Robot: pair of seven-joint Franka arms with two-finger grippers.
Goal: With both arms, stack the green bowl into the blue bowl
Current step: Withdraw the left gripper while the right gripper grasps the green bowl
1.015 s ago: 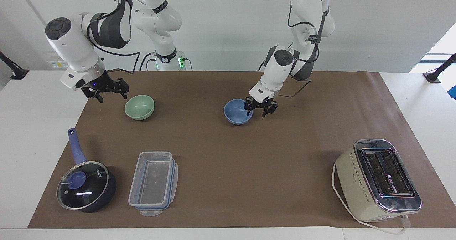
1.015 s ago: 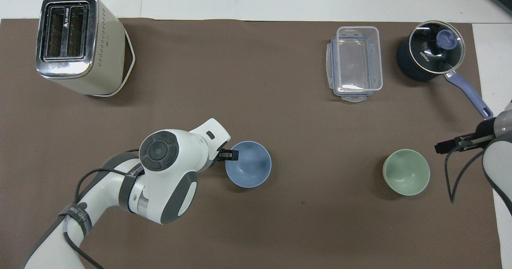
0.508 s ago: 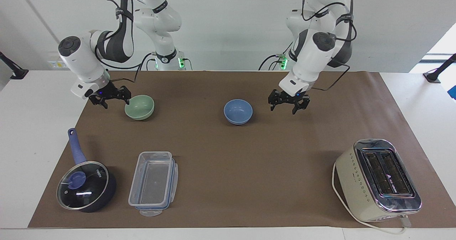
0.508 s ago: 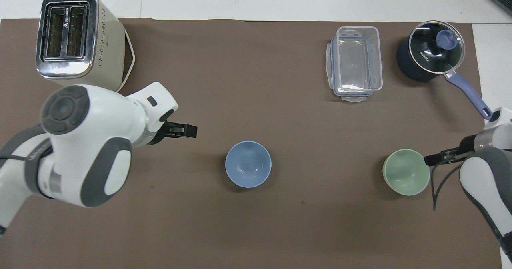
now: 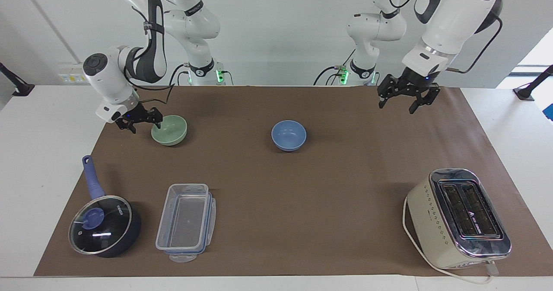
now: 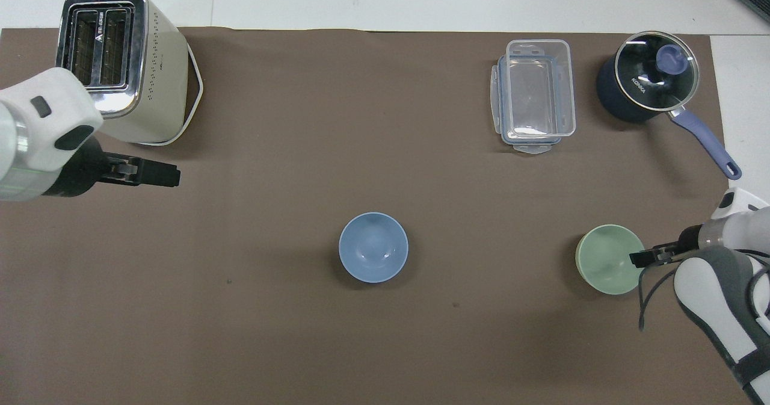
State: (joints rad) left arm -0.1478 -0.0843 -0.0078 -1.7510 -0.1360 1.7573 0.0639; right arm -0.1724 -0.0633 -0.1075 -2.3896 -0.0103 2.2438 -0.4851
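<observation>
1. We see the green bowl (image 5: 169,129) sitting on the brown mat (image 5: 276,187), toward the right arm's end of the table
2. The blue bowl (image 5: 288,135) sits alone near the middle of the mat, well apart from the green bowl
3. The right gripper (image 5: 144,120) is down at the rim of the green bowl, with its fingers spread apart, one of them over the rim; we cannot tell if it touches the bowl
4. The left gripper (image 5: 406,97) hangs up in the air over the mat at the left arm's end, fingers wide apart, with nothing in it
5. We also see a toaster (image 5: 459,218), a clear box (image 5: 186,222) and a dark blue pot (image 5: 103,226), all farther from the robots than the bowls
</observation>
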